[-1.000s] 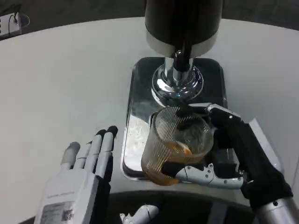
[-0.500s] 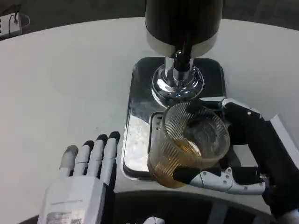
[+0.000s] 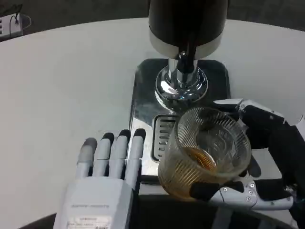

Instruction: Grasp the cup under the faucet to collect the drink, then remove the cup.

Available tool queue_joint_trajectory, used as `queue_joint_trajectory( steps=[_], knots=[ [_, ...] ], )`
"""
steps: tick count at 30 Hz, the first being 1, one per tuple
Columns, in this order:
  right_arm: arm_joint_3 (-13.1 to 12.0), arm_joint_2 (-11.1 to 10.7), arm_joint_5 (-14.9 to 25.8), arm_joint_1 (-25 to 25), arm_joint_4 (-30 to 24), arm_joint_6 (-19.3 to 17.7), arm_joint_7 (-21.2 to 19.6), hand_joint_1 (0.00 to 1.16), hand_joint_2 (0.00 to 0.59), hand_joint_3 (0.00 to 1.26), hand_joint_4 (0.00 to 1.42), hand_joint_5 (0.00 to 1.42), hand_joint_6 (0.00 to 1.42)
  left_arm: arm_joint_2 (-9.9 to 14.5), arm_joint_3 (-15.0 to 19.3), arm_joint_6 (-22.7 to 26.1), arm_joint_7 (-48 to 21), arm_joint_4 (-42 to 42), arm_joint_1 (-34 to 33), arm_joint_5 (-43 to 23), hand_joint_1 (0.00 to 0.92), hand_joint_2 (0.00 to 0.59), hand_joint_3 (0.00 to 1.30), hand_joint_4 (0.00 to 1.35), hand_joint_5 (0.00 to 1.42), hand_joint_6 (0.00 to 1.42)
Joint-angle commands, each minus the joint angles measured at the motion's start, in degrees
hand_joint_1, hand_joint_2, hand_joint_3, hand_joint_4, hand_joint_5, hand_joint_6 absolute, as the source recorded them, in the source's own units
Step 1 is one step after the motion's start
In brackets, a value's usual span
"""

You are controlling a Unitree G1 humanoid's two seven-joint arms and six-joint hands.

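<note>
A ribbed clear glass cup (image 3: pixel 205 152) with a little amber drink in its bottom hangs tilted over the front right of the steel drip tray (image 3: pixel 143 102). My right hand (image 3: pixel 267 157) grips the cup from the right, fingers wrapped round its far side and its front. The black and chrome dispenser with its faucet (image 3: pixel 183 59) stands behind the cup, at the back of the tray. My left hand (image 3: pixel 107 176) hovers palm down over the table's front edge, fingertips over the tray's left edge, fingers apart and empty.
The round white table (image 3: pixel 62 81) stretches wide to the left and behind. A slotted drain grate (image 3: pixel 164 136) shows in the tray beside the cup. A white power strip (image 3: pixel 9 24) lies at the far left edge.
My right hand has drawn the cup out from under the faucet, toward me and to the right. The left hand has slid forward and right, closer to the tray.
</note>
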Motion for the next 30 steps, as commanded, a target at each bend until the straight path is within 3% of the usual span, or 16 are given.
queue_joint_trajectory(
  steps=[1, 13, 30],
  knots=[
    [-0.76, -0.51, 1.85, 0.41, -2.67, -2.95, 0.98, 1.16, 0.082, 0.82, 1.05, 1.22, 1.42, -0.86, -0.91, -0.03, -2.09, -1.46, 1.36, 3.02, 0.000, 0.030, 0.00, 0.00, 0.00, 0.00],
    [-1.62, -1.99, 1.66, 0.78, -4.87, -4.41, 2.45, 1.16, 0.082, 0.82, 1.06, 1.22, 1.42, -2.88, -2.30, 0.95, -3.58, -1.11, 0.94, 6.60, 0.000, 0.023, 0.00, 0.00, 0.00, 0.00],
    [-2.11, -1.90, 1.19, 1.15, -6.55, -5.06, 3.27, 1.16, 0.089, 0.82, 1.05, 1.22, 1.42, -2.76, -2.19, 2.04, -0.48, 0.36, 0.65, 4.94, 0.000, 0.009, 0.00, 0.00, 0.00, 0.00]
  ],
)
